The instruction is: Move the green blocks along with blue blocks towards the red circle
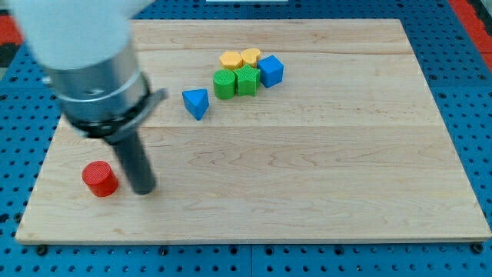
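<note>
The red circle point(100, 178) lies near the board's lower left corner. My tip point(144, 189) rests on the board just right of the red circle, close beside it. A blue triangular block point(196, 102) sits alone left of the cluster near the view's top. In the cluster, a round green block point(224, 85) touches a green star-like block point(247, 80), and a blue cube point(270, 71) stands at their right. All these blocks are far up and right of my tip.
A yellow hexagon-like block point(231, 59) and a yellow heart-like block point(251, 55) sit just above the green blocks. The wooden board point(323, 169) lies on a blue pegboard surface. The arm's body point(84, 54) fills the view's upper left.
</note>
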Motion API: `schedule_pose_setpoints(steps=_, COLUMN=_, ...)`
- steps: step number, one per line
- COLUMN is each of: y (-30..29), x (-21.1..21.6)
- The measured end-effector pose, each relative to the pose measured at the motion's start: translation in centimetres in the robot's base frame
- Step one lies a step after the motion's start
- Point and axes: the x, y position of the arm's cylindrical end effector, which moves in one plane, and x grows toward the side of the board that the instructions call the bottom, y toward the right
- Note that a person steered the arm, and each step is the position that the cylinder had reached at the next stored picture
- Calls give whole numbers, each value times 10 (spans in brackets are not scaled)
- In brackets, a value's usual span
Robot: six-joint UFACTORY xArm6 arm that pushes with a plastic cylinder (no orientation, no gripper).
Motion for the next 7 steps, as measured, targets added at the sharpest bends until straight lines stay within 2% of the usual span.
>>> schedule_pose_setpoints(steps=1, y=-12, x=-1)
schedule_pose_setpoints(steps=2, y=50, x=-17)
schedule_pose_setpoints(steps=3, y=194, x=-45)
schedule_pose_setpoints(steps=4, y=300, x=-138)
schedule_pose_setpoints(steps=5, y=353, x=-222)
schedule_pose_setpoints(steps=6, y=285, x=-244)
schedule_pose_setpoints(steps=7, y=191, x=-214)
